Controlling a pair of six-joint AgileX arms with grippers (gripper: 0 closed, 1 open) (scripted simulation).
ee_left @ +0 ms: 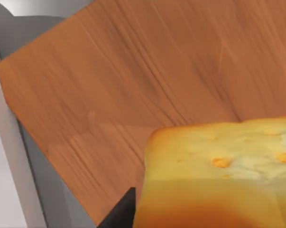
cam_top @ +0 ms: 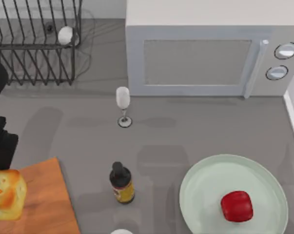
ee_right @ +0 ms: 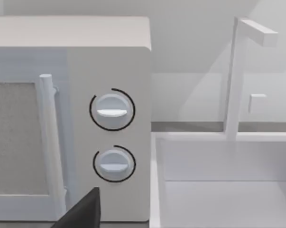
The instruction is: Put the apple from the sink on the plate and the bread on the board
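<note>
A golden bread [ee_left: 218, 175] chunk with a toasted top sits close to the left wrist camera, with the orange-brown wooden board [ee_left: 133, 80] also in view. From above, bread [cam_top: 5, 194] and board [cam_top: 44, 200] lie at the lower left of the frame, with the left arm [cam_top: 0, 141] dark at the left edge just above them; whether its gripper is open or closed cannot be told. At the lower right, the red apple [cam_top: 237, 206] rests on the pale green plate [cam_top: 205, 180]. A dark bottle [cam_top: 121, 183] and a wine glass [cam_top: 123, 105] stand mid-frame, a microwave [cam_top: 205, 53] behind. The right wrist camera faces the microwave's dials [ee_right: 112, 111] and a white sink [ee_right: 223, 180].
</note>
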